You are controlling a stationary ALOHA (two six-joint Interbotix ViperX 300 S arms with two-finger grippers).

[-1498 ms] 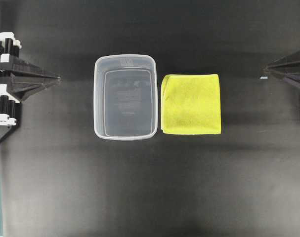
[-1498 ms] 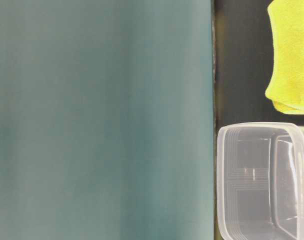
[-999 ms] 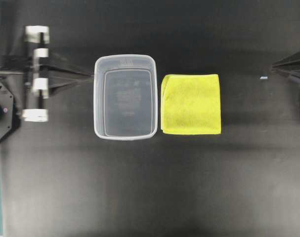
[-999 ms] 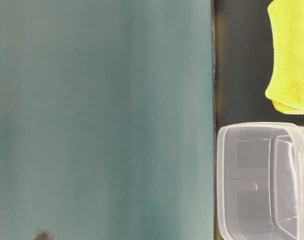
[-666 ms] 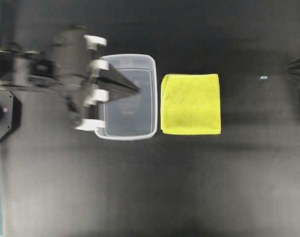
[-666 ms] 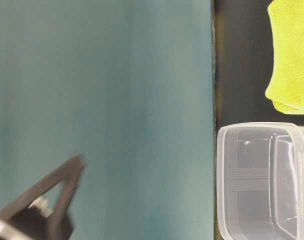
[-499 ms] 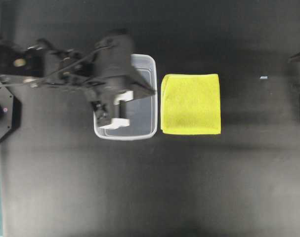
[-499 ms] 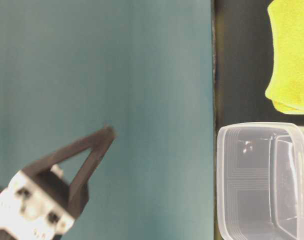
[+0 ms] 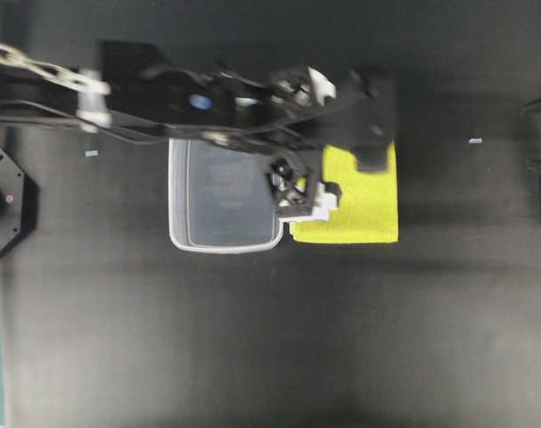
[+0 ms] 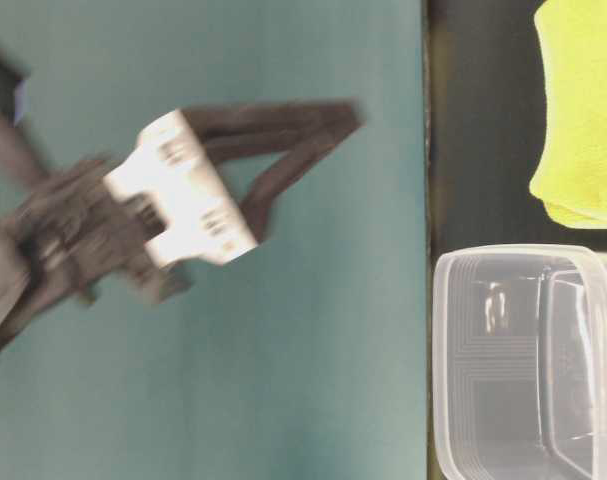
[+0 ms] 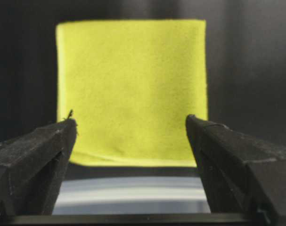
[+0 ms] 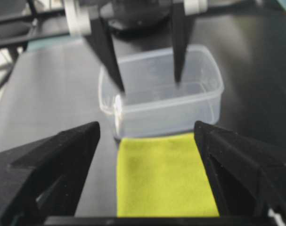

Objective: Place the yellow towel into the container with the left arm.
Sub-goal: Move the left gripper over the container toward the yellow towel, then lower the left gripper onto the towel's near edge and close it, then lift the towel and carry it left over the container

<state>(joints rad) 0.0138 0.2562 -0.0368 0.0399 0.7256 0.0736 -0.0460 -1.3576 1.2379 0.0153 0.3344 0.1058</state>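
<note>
The yellow towel [image 9: 364, 214] lies folded flat on the black table, right next to the clear container [image 9: 221, 201]. My left gripper [image 9: 372, 125] reaches across the container and hovers above the towel with its jaws wide open and empty. In the left wrist view the towel [image 11: 133, 84] lies ahead between the left gripper [image 11: 129, 120] fingers, with the container rim [image 11: 133, 195] below. My right gripper [image 12: 147, 127] is open and empty, back at the right edge [image 9: 537, 132], facing the towel [image 12: 164, 179] and container [image 12: 161, 99]. The table-level view shows the blurred left gripper [image 10: 313, 120], the towel [image 10: 583, 110] and the container [image 10: 523, 360].
The left arm [image 9: 163, 94] stretches from the left edge over the container's far side. A small pale speck [image 9: 475, 140] lies on the table right of the towel. A teal wall [image 10: 203, 400] fills the left of the table-level view.
My left arm swung out from the left edge, across the container to above the towel, and its jaws opened. My right gripper drew back to the right edge and opened.
</note>
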